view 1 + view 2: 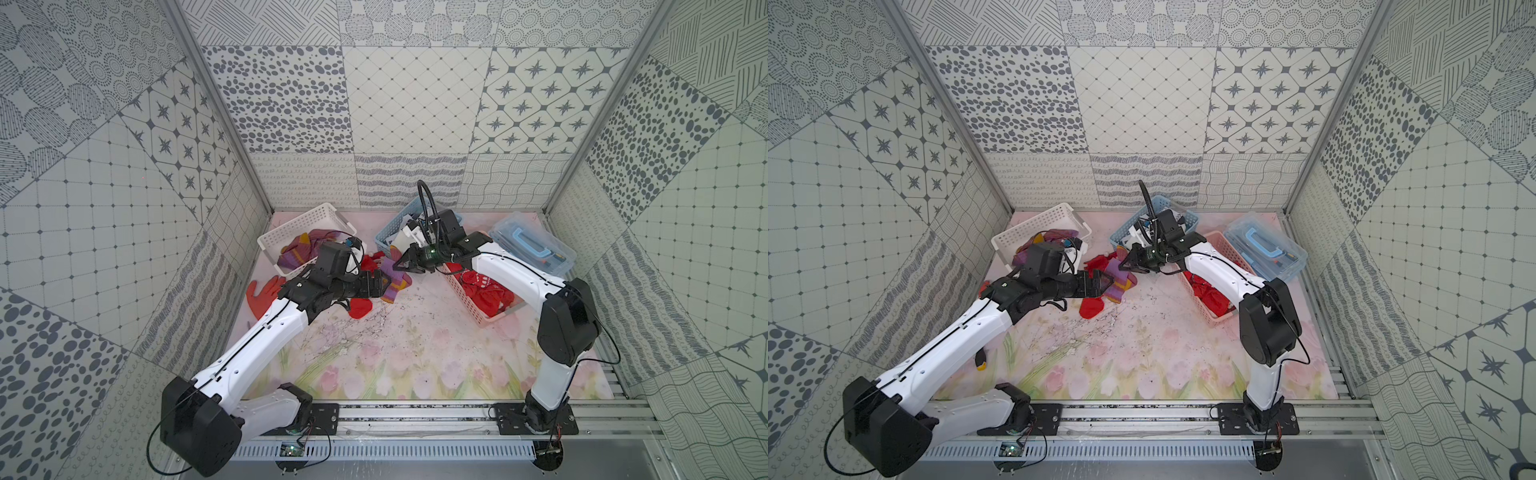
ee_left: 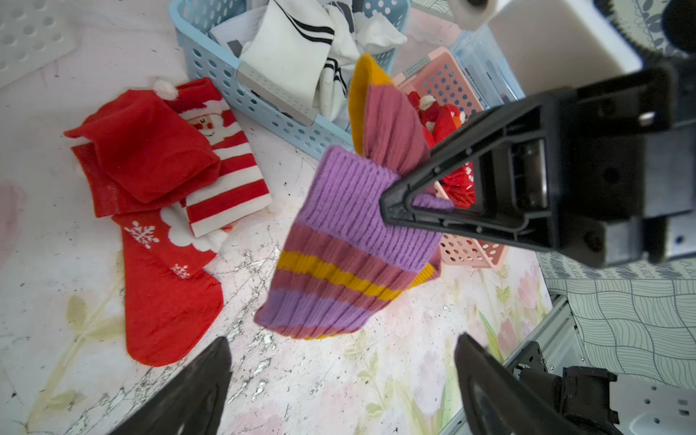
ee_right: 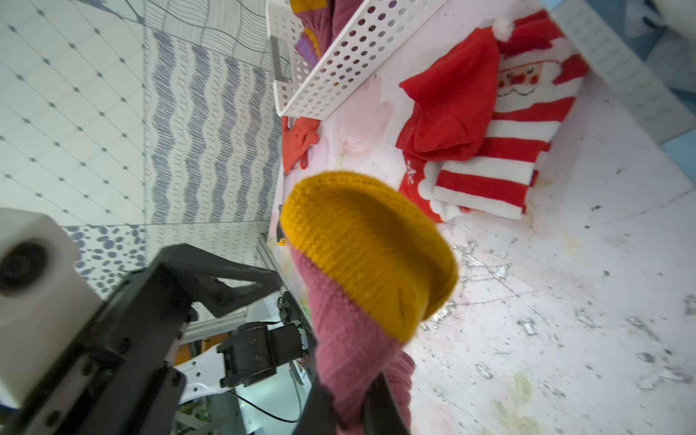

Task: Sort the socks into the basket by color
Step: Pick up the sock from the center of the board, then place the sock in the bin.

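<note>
Left wrist view: we note right gripper point(image 2: 393, 203) clamped on purple striped sock point(image 2: 339, 244), hanging over mat point(image 2: 301, 395). Left gripper point(image 2: 342, 348) spread wide, empty. Red socks point(image 2: 158, 162) beside blue basket point(image 2: 214, 75); pink basket point(image 2: 444, 79) half hidden behind sock.

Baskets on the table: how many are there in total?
3: the white basket at the back left, the blue basket at the back middle, the pink basket right of it. None seems hidden.

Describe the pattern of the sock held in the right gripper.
The striped sock: purple and mauve bands, mustard stripe and end; best seen in the left wrist view.
</note>
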Action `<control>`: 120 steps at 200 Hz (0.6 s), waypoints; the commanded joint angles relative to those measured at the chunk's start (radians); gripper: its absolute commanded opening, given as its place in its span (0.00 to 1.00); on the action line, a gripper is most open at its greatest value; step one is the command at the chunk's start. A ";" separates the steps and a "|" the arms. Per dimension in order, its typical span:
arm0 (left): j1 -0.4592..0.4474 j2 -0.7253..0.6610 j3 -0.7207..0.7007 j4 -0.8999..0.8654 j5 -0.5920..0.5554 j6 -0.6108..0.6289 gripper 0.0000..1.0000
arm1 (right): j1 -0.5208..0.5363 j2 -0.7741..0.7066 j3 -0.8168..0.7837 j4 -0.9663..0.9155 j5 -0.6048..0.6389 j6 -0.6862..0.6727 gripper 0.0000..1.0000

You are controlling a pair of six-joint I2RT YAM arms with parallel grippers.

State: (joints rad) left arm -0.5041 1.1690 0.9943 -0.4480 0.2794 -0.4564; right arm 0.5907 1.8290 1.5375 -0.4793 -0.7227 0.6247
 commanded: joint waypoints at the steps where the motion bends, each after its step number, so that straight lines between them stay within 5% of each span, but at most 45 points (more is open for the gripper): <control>1: -0.050 0.024 -0.007 0.113 -0.009 0.000 0.93 | -0.010 -0.039 -0.014 0.158 -0.089 0.109 0.00; 60: -0.087 0.072 -0.001 0.211 -0.050 0.021 0.94 | -0.009 -0.043 -0.050 0.315 -0.178 0.244 0.00; 120: -0.094 0.092 0.015 0.286 -0.134 0.046 0.76 | -0.004 -0.061 -0.106 0.410 -0.230 0.319 0.00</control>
State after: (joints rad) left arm -0.5930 1.2480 0.9905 -0.2859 0.2180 -0.4450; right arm 0.5819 1.8202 1.4593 -0.1814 -0.9092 0.8845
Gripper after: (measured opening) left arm 0.808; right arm 0.106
